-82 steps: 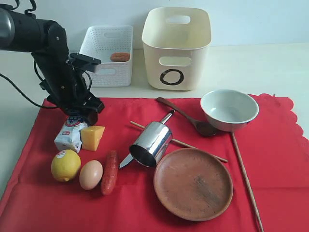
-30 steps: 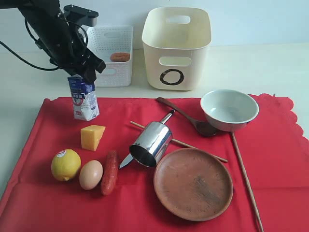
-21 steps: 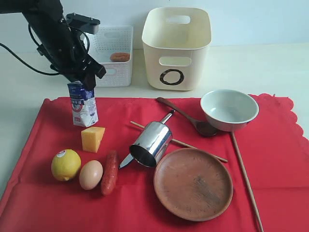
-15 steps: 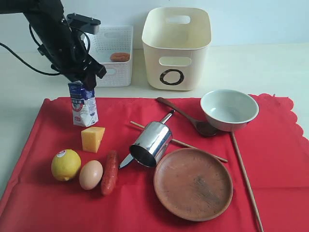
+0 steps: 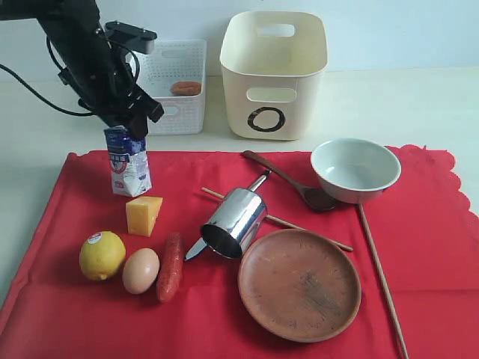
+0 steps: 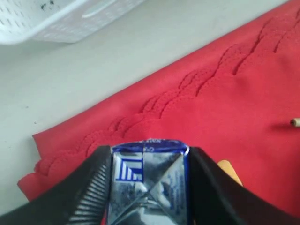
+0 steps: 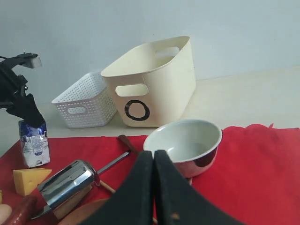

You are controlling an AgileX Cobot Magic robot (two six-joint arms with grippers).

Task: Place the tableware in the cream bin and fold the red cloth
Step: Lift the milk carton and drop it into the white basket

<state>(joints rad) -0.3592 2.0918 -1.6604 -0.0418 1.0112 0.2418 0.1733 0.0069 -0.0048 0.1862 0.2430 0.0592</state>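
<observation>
On the red cloth [image 5: 67, 314] lie a brown plate [image 5: 299, 284], a pale bowl [image 5: 355, 170], a dark wooden spoon [image 5: 288, 179], a steel cup [image 5: 236, 221] on its side, a small knife [image 5: 196, 249] and two chopsticks [image 5: 382, 277] [image 5: 299, 226]. Behind them stands the cream bin [image 5: 273, 71]. My left gripper [image 5: 129, 131] [image 6: 149, 154] is shut on the top of a blue-and-white milk carton [image 5: 127, 163] [image 6: 149, 187], upright over the cloth's far left part. My right gripper [image 7: 154, 157] is shut and empty, short of the bowl [image 7: 183, 143].
A white perforated basket [image 5: 168, 82] left of the cream bin holds a brown roll [image 5: 185, 87]. Cheese [image 5: 143, 213], a lemon [image 5: 102, 255], an egg [image 5: 141, 270] and a sausage [image 5: 171, 267] lie on the cloth's left part.
The left gripper has lifted the milk carton from beside the cheese and stood it upright. Over the last second it has sunk slightly and drifted a little left.
</observation>
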